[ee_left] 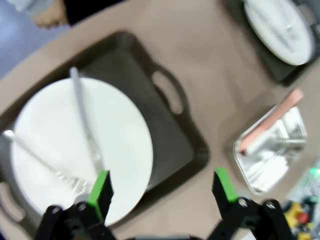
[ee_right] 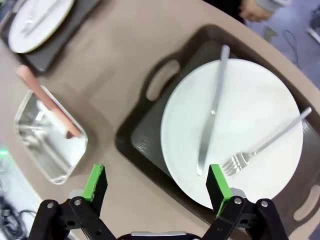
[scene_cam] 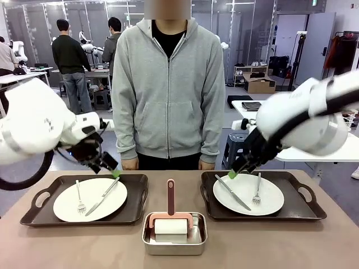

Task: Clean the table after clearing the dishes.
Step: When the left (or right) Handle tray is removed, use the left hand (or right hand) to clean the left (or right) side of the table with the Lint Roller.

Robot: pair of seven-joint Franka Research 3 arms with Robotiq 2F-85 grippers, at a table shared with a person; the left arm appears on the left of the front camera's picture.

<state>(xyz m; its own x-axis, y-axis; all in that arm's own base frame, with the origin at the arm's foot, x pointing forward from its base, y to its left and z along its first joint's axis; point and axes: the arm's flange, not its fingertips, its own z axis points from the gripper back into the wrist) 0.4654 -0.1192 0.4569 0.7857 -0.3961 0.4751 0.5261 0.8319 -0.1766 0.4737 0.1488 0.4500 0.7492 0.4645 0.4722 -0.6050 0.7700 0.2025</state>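
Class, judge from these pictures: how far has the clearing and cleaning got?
Done: nothing. The left plate and right plate, with cutlery, sit on their trays on the table. In hand: the left gripper and right gripper hover open above the trays. Left: removing the trays, then wiping the table, perhaps with the pink-handled tool in the pan.

Front camera faces across the table (scene_cam: pixel 84 246) at the person (scene_cam: pixel 168 95). Wrist cameras look down, close, apparently sharing the pan (ee_right: pixel 45 155).

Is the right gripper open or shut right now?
Open: the right gripper has its green-padded fingers wide apart, gripping nothing.
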